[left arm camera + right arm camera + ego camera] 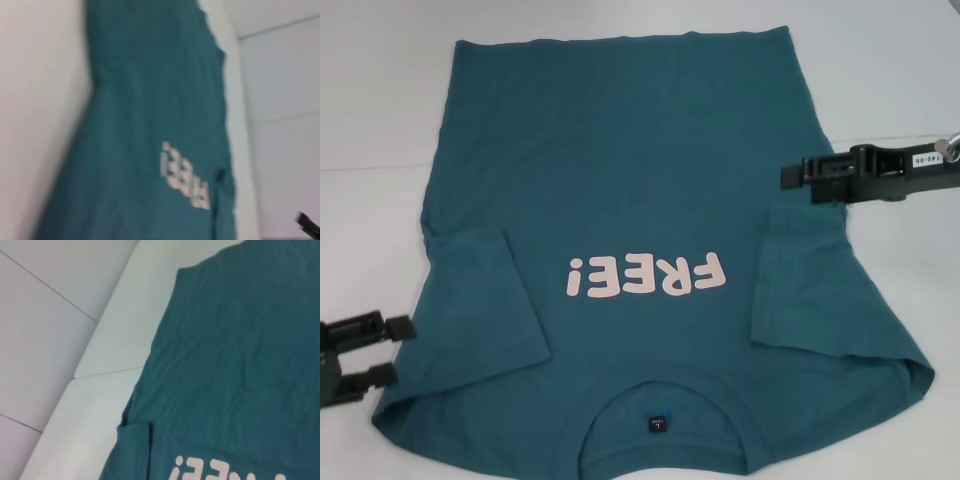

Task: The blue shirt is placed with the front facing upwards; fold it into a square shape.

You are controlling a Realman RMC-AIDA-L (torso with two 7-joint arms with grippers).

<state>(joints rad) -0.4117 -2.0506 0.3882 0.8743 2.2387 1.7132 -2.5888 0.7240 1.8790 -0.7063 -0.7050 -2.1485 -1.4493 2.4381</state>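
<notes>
White worktop (370, 120) spreads under everything, seamed on the right side. Nearest lies the collar (660, 425) of the shirt (640, 180), front up, lettering (647, 275) mid-chest, hem at the far edge. Both sleeves look already turned in over the body: left sleeve (485, 290), right sleeve (810, 290). At the near left the left gripper (395, 350) hovers beside the shirt's side edge, jaws apart and empty. Farther, the right gripper (790, 175) reaches in above the right side; its jaws are open. Judged next: pinch both near corners evenly and carry them toward the hem, keeping sleeves tucked
</notes>
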